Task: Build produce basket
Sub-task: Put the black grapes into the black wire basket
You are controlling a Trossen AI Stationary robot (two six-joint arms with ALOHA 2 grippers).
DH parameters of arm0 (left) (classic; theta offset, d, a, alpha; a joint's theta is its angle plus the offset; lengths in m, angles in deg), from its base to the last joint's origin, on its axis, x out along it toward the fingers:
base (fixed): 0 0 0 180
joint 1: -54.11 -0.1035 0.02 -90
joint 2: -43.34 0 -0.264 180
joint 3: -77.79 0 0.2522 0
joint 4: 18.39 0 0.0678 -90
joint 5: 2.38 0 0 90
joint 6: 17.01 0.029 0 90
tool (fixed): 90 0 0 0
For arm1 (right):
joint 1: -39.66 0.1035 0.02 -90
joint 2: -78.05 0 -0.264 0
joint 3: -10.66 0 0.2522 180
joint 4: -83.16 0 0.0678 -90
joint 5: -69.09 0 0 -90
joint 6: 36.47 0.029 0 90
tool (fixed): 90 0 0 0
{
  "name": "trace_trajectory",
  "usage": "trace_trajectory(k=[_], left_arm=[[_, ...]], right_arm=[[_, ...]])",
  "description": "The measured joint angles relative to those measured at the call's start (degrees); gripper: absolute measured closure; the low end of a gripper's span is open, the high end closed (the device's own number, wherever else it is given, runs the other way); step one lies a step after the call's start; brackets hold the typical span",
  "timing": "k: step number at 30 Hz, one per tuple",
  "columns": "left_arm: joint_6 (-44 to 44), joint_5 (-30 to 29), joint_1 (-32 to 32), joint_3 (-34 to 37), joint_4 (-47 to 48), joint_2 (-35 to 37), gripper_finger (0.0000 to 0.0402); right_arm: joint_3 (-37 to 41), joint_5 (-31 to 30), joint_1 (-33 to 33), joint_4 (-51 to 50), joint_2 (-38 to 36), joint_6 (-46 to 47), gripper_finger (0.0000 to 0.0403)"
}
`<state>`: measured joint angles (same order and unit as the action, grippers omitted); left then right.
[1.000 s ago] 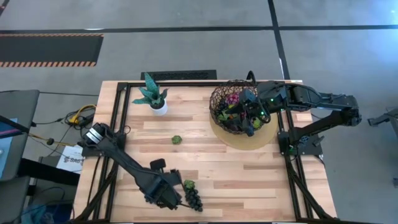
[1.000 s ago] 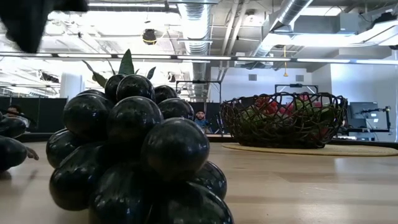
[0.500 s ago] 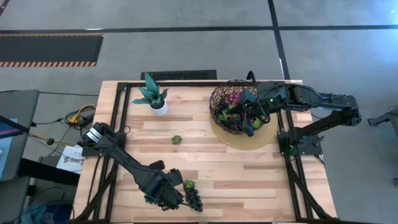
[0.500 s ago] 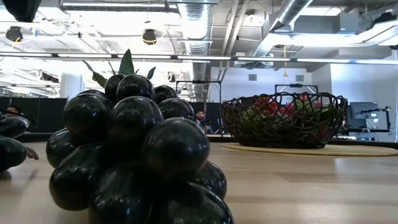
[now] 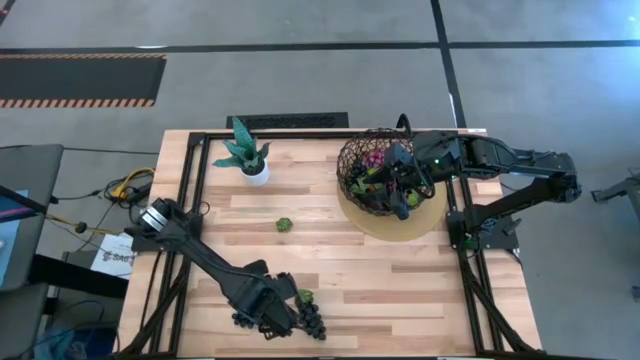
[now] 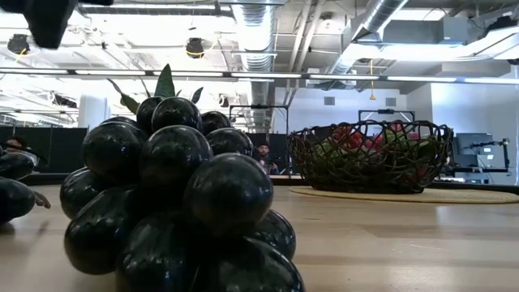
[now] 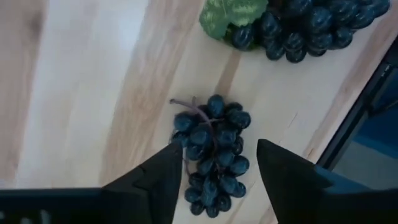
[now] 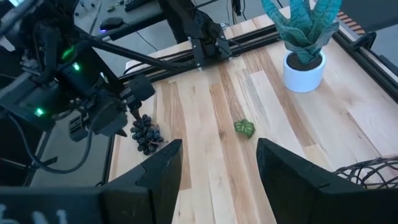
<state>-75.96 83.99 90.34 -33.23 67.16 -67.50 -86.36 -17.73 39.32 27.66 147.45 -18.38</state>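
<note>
A small dark grape bunch [image 7: 212,155] lies flat on the wood near the table's near-left edge. My left gripper [image 7: 217,149] points down above it, open, one finger on each side and clear of it. Just beside it lies a bigger black bunch with a green leaf [image 5: 311,318], which fills the low view's foreground [image 6: 170,203]. The dark woven basket [image 5: 385,180] stands at the far right on a tan disc [image 5: 425,228], holding mixed produce. My right gripper [image 5: 405,185] hovers over the basket, open, with nothing between its fingers [image 8: 217,146].
A potted green plant [image 5: 246,155] stands at the far left of the table. A small green leaf piece [image 5: 284,225] lies mid-table. Black frame rails [image 5: 185,200] run along the table's sides. Bare wood stretches between the grapes and the basket.
My left gripper has turned a little about its own downward axis above the near-left grapes. The small dark bunch now shows on the wood beside it. The right arm and the basket have kept still.
</note>
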Motion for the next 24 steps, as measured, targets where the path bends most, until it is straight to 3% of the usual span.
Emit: trace_trajectory(k=[12, 24], left_arm=[[-1.72, 5.78, 0.63, 0.16, -0.98, -7.10, 0.0210], [-5.21, 6.99, 0.83, 3.69, -0.54, -12.05, 0.0212]], right_arm=[[-0.04, 0.00, 0.00, -0.29, 0.00, -0.70, 0.0177], [-0.04, 0.02, 0.01, -1.28, -0.01, -1.65, 0.0177]])
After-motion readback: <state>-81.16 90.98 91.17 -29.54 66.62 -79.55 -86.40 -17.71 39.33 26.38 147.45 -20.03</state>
